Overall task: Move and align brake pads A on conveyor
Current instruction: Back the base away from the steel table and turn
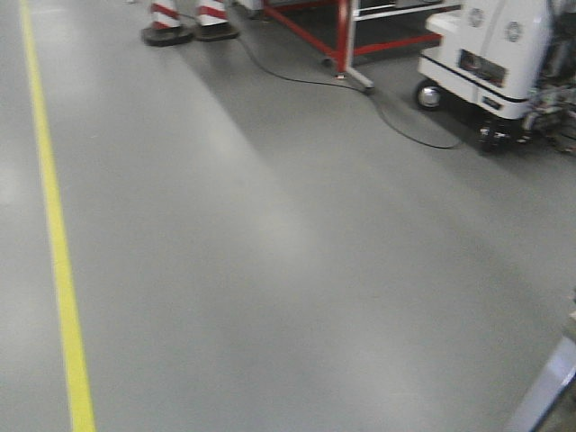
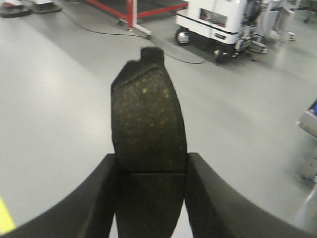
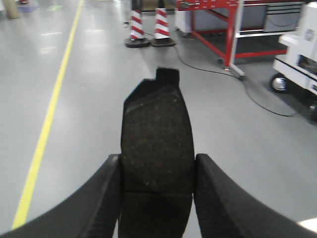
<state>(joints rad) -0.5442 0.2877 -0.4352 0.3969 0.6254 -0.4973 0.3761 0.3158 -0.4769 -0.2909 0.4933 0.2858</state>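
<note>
Two brake pads are up in the air, one per hand, and only the wrist cams show them. The left hand (image 2: 151, 166) is clamped on the left pad (image 2: 147, 114), black fingers (image 2: 101, 193) pressing both long edges. That pad sticks out away from the camera, notched tab at the far end, over the bare grey floor (image 2: 54, 99). You can see a thin groove running across it right between the fingers, plus little orange flecks in the surface.

It's the same deal on the other side. The right hand (image 3: 157, 166) is gripping the right pad (image 3: 156, 129) by its edges, tab end pointing up-frame, groove low down near the fingers.

The front cam is just floor. It has a yellow line (image 1: 56, 234) down the left side, two red-and-white striped cones (image 1: 187, 20) at top left, a red frame (image 1: 344, 40) at top center and a white wheeled cart (image 1: 490, 54) at top right. A black cable (image 1: 396, 121) snakes between the frame and the cart. The right wrist view catches the line and cones too. The left wrist view only gets a yellow sliver bottom left, but it shows the cart clearest.

As for writing, there are round emblems on the cart, too blurry to read.
</note>
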